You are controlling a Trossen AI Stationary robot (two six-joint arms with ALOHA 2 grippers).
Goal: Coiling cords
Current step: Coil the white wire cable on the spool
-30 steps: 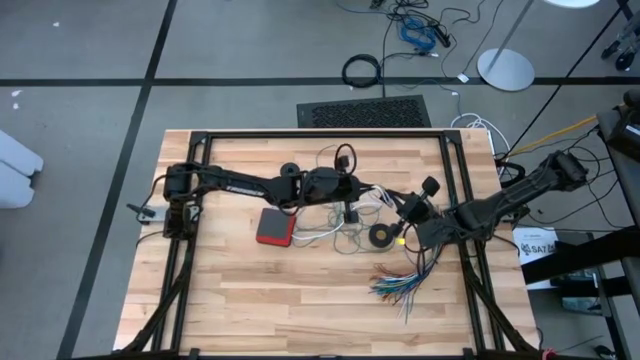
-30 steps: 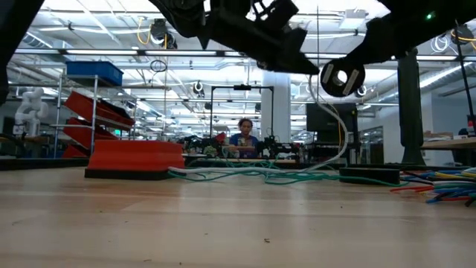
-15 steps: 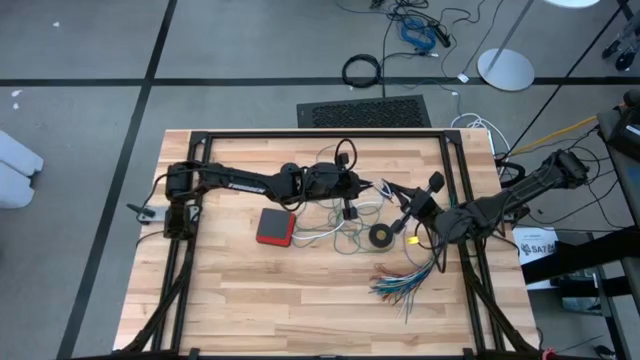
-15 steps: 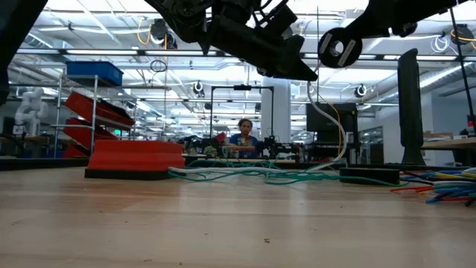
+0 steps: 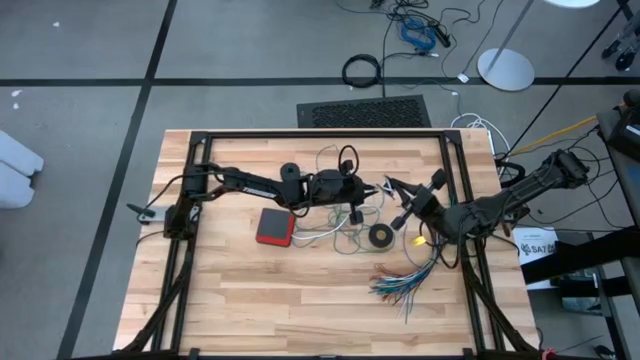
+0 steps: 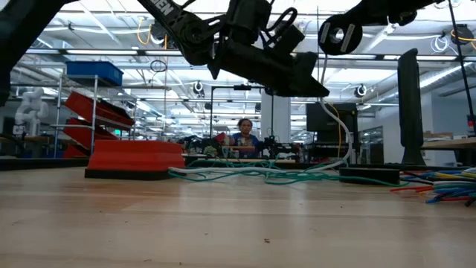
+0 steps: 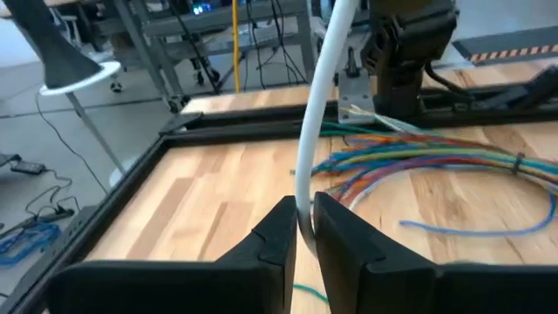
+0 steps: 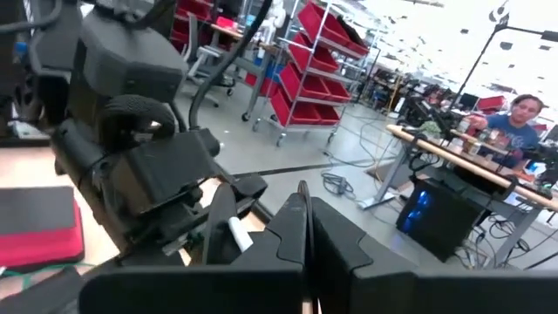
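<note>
Left claw (image 7: 303,228) loosely pinching white cord (image 7: 316,131), right claw (image 8: 301,228) closed, teal cord (image 6: 286,179) on table (image 5: 250,290)

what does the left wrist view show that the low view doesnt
Only the left wrist view shows the white cord running between the left tool's nearly closed fingers, with the coloured wires fanned across the table from above.

Only the low view shows the red pad on the table, the teal cord along the surface, and a seated person in the room behind.

Both show the white cord, the coloured wires and the wooden table.
</note>
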